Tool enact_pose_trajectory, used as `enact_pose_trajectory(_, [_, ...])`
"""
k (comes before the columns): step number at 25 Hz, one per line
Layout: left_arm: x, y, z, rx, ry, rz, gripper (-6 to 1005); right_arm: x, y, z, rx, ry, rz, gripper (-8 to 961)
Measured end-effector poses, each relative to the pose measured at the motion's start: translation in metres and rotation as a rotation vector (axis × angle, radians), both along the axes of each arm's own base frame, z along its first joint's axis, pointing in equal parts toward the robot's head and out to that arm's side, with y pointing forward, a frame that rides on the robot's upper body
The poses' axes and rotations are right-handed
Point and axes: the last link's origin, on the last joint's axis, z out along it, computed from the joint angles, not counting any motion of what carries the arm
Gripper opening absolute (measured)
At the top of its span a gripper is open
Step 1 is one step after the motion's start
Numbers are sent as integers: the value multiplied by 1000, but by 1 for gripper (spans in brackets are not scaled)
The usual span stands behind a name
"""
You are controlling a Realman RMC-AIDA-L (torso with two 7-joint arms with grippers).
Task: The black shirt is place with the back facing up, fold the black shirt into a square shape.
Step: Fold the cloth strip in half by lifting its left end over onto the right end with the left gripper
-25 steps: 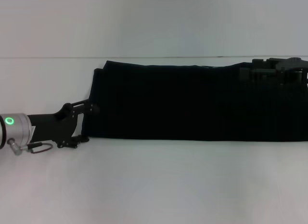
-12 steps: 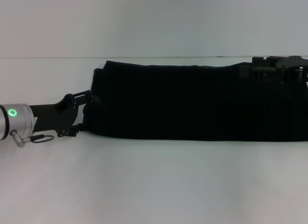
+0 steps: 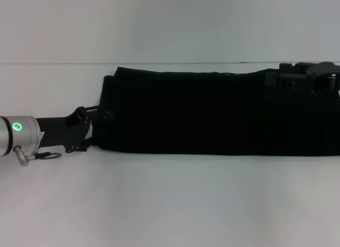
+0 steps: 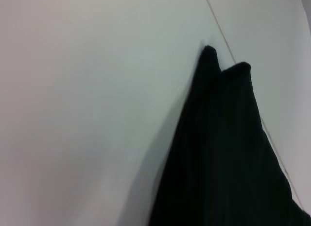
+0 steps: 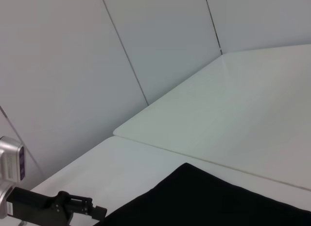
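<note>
Left claw: the left claw [image 3: 101, 125] is at the left end of the black shirt [image 3: 212, 111], low over the worktop [image 3: 170, 199], its tips against or just under the cloth edge. Dark fingers merge with dark cloth, but they are apart, not clamped on the fabric.
Right claw: the right claw [image 3: 308, 77] sits over the far right end of the shirt, near its back edge. Its state cannot be told.
Shirt: it lies as a long, narrow band across the white worktop, running left to right and reaching the right border of the head view. The sides look already folded in; no lettering shows.
Left wrist view: the shirt [image 4: 228, 153] shows as a dark wedge ending in two small peaks, flat on the pale surface.
Right wrist view: a corner of the shirt [image 5: 204, 197] and the left claw [image 5: 80, 206] farther off, close beside the cloth.
Step in hand: judged from the layout, the lengthwise folds are done and the left end is being taken up for a crosswise fold.
Next move: it likely calls for a secure pinch through all layers at the left edge, then lifting and carrying that end over toward the right, keeping edges aligned so the band halves into a square.
</note>
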Motion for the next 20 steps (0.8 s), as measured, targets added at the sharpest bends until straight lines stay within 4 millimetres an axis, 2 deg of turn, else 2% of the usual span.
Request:
enact_pose_trajectory(7, [-1, -4, -3, -29, 31, -44, 803, -2, 1, 0, 0, 3, 5, 794])
enact_pose_trajectory(12, [-1, -5, -3, -39, 50, -53, 603, -4, 1, 2, 7, 15, 10, 794])
enact_pose_trajectory(17, [-4, -4, -1, -39, 75, -62, 361, -4, 1, 3, 9, 21, 12, 794])
enact_pose_trajectory(20, [-4, -3, -1, -48, 96, -69, 286, -4, 1, 3, 9, 21, 12, 793])
